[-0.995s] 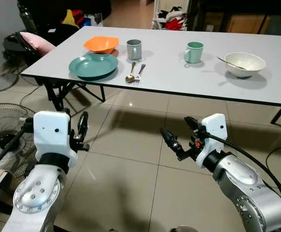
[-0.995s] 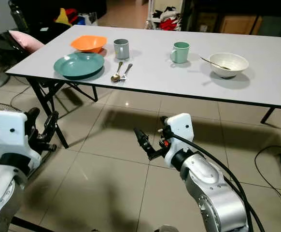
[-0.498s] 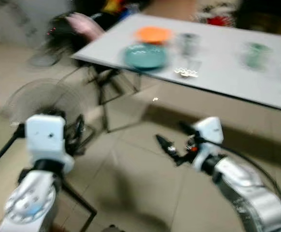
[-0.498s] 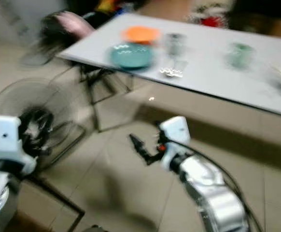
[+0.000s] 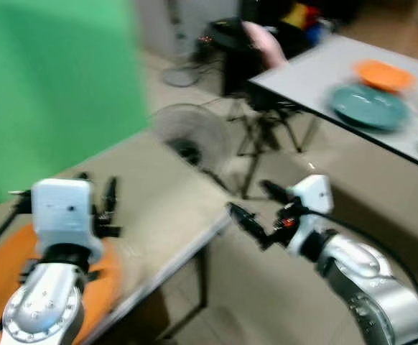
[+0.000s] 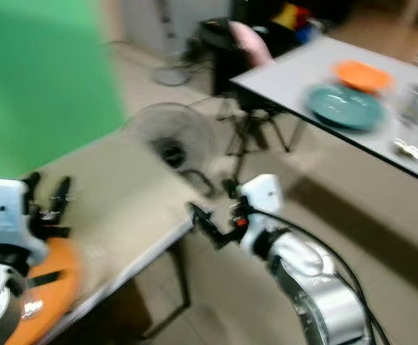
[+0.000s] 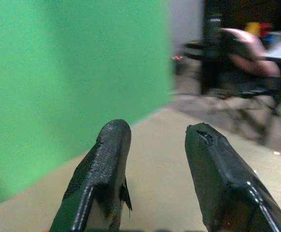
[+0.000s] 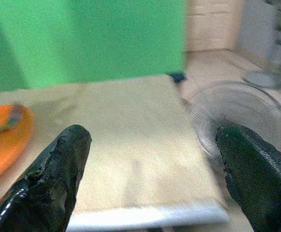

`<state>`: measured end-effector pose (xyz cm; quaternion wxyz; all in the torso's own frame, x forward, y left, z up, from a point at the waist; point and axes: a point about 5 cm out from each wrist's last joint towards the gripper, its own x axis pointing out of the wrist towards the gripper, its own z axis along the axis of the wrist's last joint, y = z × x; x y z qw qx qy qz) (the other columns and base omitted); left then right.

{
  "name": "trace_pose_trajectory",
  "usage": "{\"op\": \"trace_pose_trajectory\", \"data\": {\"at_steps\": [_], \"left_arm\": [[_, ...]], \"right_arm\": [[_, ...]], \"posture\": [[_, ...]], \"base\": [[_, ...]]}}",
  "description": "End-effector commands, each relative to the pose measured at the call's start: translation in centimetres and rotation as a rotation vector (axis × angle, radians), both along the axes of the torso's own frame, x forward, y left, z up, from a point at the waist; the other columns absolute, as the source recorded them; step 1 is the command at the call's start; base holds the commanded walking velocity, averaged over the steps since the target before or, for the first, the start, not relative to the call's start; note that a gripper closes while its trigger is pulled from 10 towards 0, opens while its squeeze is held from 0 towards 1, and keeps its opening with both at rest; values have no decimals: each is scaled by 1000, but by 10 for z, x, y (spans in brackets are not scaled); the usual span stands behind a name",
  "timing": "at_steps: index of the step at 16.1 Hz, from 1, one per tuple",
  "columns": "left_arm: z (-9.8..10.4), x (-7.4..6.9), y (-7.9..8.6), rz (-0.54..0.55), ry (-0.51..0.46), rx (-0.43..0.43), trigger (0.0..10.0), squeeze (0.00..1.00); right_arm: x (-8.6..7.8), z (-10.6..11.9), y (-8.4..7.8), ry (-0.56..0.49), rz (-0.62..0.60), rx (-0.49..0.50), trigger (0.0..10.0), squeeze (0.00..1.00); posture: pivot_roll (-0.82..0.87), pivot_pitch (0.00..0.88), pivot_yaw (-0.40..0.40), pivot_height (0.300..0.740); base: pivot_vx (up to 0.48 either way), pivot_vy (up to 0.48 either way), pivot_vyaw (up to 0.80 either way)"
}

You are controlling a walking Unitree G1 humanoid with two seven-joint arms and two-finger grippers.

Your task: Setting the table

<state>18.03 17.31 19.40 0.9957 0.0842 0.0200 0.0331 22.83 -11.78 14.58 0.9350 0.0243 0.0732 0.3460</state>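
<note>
Blurred: both end effectors, left (image 7: 152,159) and right (image 8: 155,179), fingers apart and empty, only the left above a beige table (image 5: 159,208), lower left.

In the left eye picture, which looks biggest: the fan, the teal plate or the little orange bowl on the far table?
1. Fan, largest, though it stands nearer the camera, so true size is unsure.
2. Teal plate.
3. Orange bowl, smallest; it sits farthest back and the picture is blurred.
</note>
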Motion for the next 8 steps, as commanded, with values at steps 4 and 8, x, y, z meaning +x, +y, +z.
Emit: {"op": "trace_pose_trajectory", "data": {"at_steps": [4,8], "left_arm": [[4,-3,-7,-24,-16,0,10000,0],[8,-4,-7,-31,-40,14,10000,0]], "right_arm": [[-3,3,-10,5,-55,82,10000,0],[-8,5,-12,-2,-127,118,10000,0]], "posture": [[37,18,35,740],[31,17,29,740]], "base": [[0,250,509],[0,-405,0]]}}
